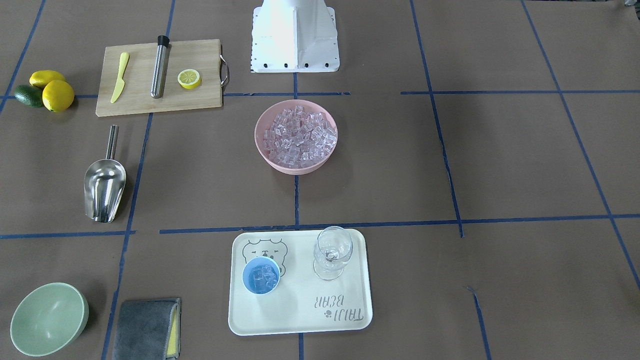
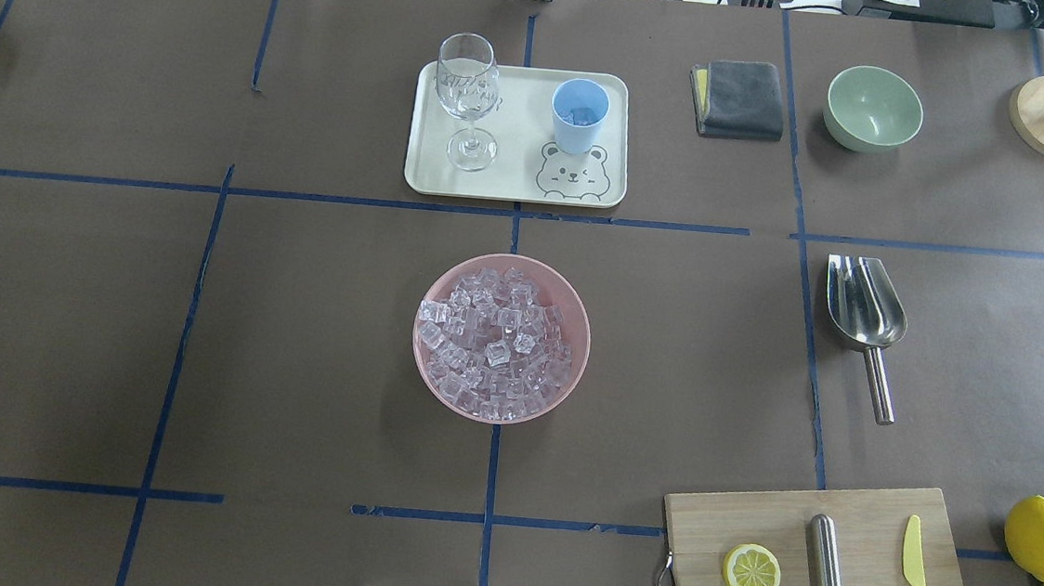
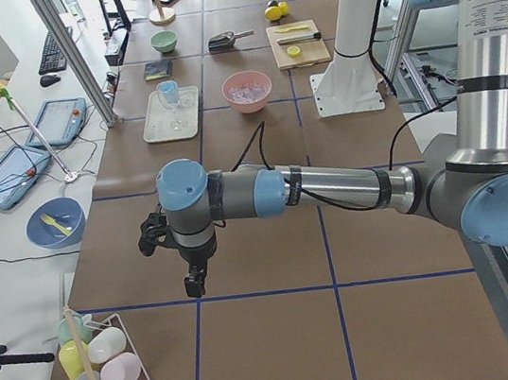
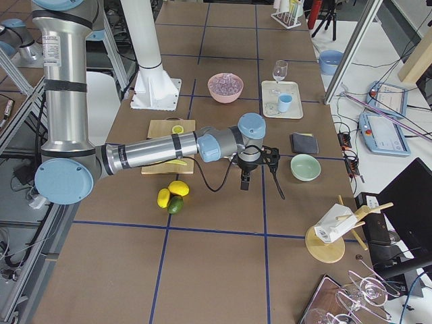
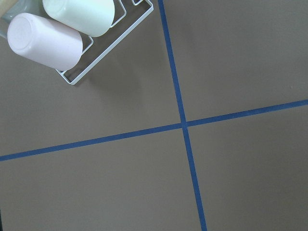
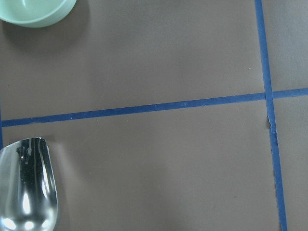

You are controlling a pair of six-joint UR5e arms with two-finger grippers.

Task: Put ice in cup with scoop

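Observation:
The ice [image 1: 299,135] fills a pink bowl [image 1: 265,150] at the table's middle; it also shows in the overhead view [image 2: 498,340]. The light-blue cup [image 1: 261,276] stands on a cream tray [image 1: 300,317] and holds a few cubes. The steel scoop [image 1: 104,186] lies flat on the table, alone, on the robot's right [image 2: 865,309]; its trough shows in the right wrist view [image 6: 26,190]. My right gripper [image 4: 244,182] hangs beside the scoop, apart from it. My left gripper [image 3: 193,283] hangs far off over bare table. I cannot tell whether either is open or shut.
A clear stemmed glass [image 1: 332,252] shares the tray. A cutting board [image 1: 160,100] holds a yellow knife, a steel cylinder [image 1: 160,66] and a lemon half. Lemons [image 1: 50,90], a green bowl [image 1: 49,319] and a grey cloth [image 1: 145,329] are nearby. A wire rack with cups [image 5: 72,33] is near the left gripper.

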